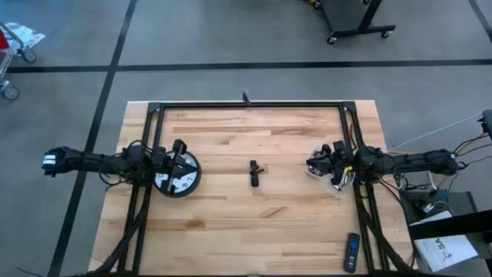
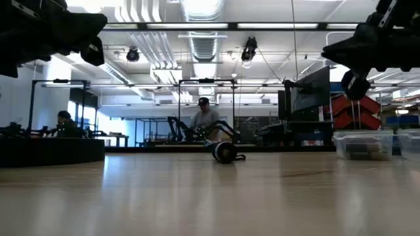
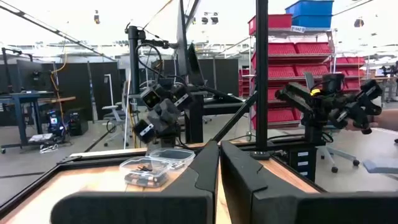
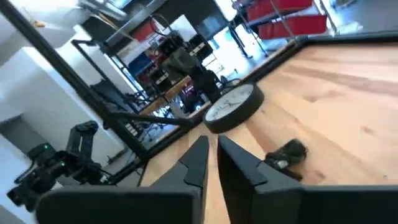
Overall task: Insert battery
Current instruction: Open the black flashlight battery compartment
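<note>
Battery: can't pick it out for sure. Likely among the small dark bits in the clear plastic container (image 3: pixel 152 168) at the table's right side, under the right arm; too small to tell.

Near to far from the front edge of the wooden table (image 1: pixel 254 231): a remote control (image 1: pixel 350 252) near the front right corner, well apart from everything else. Mid-table, a small dark device (image 1: pixel 254 173) lies alone between the arms, with a bit of wire showing in the low view. On the same line, the round clock (image 1: pixel 178 178) sits face up at left, below the left arm. Far edge: just the dark frame rail (image 1: pixel 246 103).

Arms: left gripper (image 1: pixel 178 151) hovers over the clock's far rim, arm stretched roughly level in from the left, fingers nearly together w/ a thin gap in its wrist view. Right gripper (image 1: pixel 319 165) hangs over the container, arm roughly level from the right, fingers likewise close w/ a slim gap, holding nothing.

Risks, as I judge it: clock lies face up, so the battery bay is prob. underneath and needs a flip; a smooth round case could slide off. Picking a small cell from a light tub could drag or tip the tub. Both arms meeting mid-table could clash.
</note>
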Available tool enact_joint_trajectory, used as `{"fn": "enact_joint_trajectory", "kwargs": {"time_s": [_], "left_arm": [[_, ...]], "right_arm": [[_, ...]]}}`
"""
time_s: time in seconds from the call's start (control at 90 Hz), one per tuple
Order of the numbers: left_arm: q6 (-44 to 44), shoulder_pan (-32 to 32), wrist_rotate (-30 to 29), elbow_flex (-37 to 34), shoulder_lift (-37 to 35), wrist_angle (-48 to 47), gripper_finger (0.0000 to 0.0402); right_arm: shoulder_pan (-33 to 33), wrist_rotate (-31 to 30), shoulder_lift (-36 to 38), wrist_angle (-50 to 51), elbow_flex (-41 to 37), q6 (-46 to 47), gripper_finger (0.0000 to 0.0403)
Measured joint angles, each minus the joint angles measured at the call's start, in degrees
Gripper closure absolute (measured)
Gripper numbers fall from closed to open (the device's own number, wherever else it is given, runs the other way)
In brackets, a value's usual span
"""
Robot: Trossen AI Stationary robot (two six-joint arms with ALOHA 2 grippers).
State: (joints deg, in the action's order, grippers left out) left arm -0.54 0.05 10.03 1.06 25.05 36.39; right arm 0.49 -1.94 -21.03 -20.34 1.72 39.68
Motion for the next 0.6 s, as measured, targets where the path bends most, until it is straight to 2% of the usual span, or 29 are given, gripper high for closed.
{"fn": "enact_joint_trajectory", "kwargs": {"time_s": [0.3,0.4,0.511,0.6], "left_arm": [[0.0,0.0,0.0,0.0,0.0,0.0,0.0402],[0.0,0.0,0.0,0.0,0.0,0.0,0.0402],[0.0,0.0,0.0,0.0,0.0,0.0,0.0402],[0.0,0.0,0.0,0.0,0.0,0.0,0.0402]], "right_arm": [[0.0,-9.7,-28.5,-1.0,16.1,-2.0,0.0264],[0.0,-13.4,-37.6,-1.2,21.5,1.0,0.0241],[0.0,-13.1,-47.7,-0.9,27.4,7.4,0.0224],[0.0,-10.4,-54.7,-1.0,32.2,8.2,0.0216]]}}
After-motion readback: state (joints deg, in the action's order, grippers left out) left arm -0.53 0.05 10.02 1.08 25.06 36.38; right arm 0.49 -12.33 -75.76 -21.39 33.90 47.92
